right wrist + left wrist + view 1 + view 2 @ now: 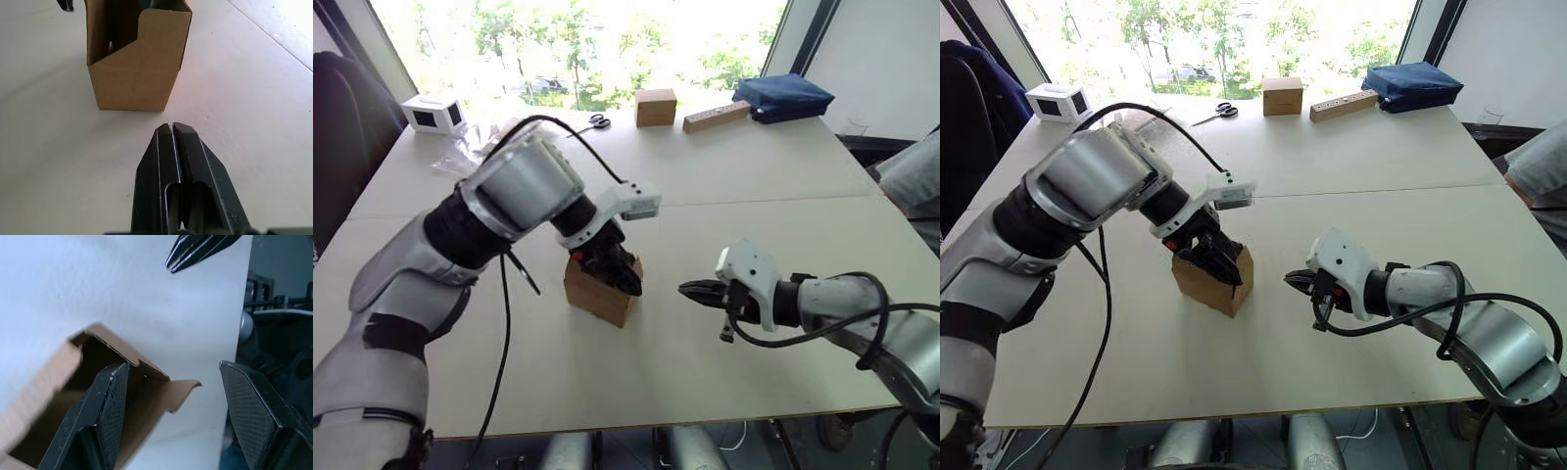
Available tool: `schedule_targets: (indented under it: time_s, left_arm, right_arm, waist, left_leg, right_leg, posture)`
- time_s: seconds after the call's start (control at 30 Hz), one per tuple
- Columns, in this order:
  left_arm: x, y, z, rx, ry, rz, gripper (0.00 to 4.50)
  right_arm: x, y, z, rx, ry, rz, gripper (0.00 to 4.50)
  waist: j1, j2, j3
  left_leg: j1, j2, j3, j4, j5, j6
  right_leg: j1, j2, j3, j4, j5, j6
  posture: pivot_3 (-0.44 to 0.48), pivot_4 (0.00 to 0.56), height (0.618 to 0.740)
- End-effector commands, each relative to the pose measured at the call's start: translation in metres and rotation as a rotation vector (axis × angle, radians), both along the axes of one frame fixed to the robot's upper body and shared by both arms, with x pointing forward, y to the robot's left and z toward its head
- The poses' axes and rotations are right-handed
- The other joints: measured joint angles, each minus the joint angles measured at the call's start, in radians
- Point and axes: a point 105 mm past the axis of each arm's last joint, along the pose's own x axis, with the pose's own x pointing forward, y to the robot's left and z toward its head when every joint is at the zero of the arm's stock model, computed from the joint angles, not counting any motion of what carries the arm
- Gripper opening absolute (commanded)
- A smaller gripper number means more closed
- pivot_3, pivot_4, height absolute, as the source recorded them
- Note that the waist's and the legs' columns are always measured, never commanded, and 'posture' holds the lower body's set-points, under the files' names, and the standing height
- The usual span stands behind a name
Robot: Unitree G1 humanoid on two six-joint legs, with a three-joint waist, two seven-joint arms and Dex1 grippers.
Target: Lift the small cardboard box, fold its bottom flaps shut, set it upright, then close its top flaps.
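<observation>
Two grippers close in on the small cardboard box point(1213, 278), which stands on the white table point(1361, 157) with its top open.

Partly open, the left gripper point(615, 262) straddles one box wall, one finger point(100, 416) down inside the cavity and the other outside, seemingly to pin the light box or work a flap. Just to the right, the right gripper point(1299, 282) points at the box with its fingers pressed together, empty, probably poised to nudge a flap. Corrugated brown walls look thin and easily creased; short flaps point(161, 36) stand upright. Black fingers are flat, tapered and textured.
</observation>
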Motion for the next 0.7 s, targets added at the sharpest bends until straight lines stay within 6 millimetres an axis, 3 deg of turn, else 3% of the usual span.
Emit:
schedule_targets:
  time_s: [0.03,0.2,0.3,0.4,0.47,0.7]
  left_arm:
    - [0.016,0.015,0.047,-0.277,-0.069,0.118,3.00]
    - [0.043,0.052,0.066,-0.488,-0.323,0.286,3.00]
    - [0.053,0.087,0.059,-0.526,-0.462,0.395,3.00]
    - [0.055,0.124,0.018,-0.370,-0.573,0.446,3.00]
    - [0.053,0.137,-0.005,-0.322,-0.559,0.477,3.00]
    - [0.044,0.146,-0.067,-0.204,-0.576,0.437,3.00]
  right_arm:
    - [0.000,0.004,0.016,0.050,-0.040,0.036,0.00]
    - [-0.006,0.002,0.011,0.039,-0.004,0.043,0.00]
    - [-0.012,0.006,0.000,0.026,0.030,0.053,0.00]
    - [-0.014,0.014,-0.010,0.029,0.048,0.054,0.00]
    - [-0.012,0.019,-0.017,0.028,0.053,0.044,0.00]
    - [-0.005,0.031,-0.044,0.030,0.074,-0.012,0.00]
  waist:
    - [0.001,0.000,0.000]
    - [0.003,0.000,0.000]
    - [0.002,0.000,0.000]
    - [-0.003,0.000,-0.001]
    - [0.002,0.000,-0.001]
    - [0.028,-0.003,-0.003]
  left_leg:
    - [0.000,0.000,0.000,0.000,0.000,0.000]
    - [0.000,0.000,0.000,0.001,0.000,0.000]
    - [0.000,0.000,0.000,0.001,0.002,-0.004]
    - [0.001,0.000,0.001,0.000,0.004,-0.007]
    - [0.001,0.000,0.001,-0.001,0.004,-0.008]
    - [0.000,-0.002,0.000,0.000,0.003,-0.005]
  right_leg:
    - [0.000,0.000,0.000,0.000,0.000,0.000]
    - [0.000,-0.002,0.000,0.000,0.000,0.000]
    - [0.000,-0.002,0.000,0.000,0.000,0.000]
    - [0.000,-0.002,0.000,0.000,0.000,0.000]
    - [0.000,-0.003,0.001,0.000,0.000,0.000]
    - [0.001,-0.004,0.000,-0.002,0.000,0.000]
  posture:
    - [0.000,0.150,0.740]
    - [0.000,0.150,0.740]
    - [0.000,0.150,0.740]
    - [0.000,0.150,0.740]
    - [0.000,0.150,0.740]
    - [0.000,0.150,0.740]
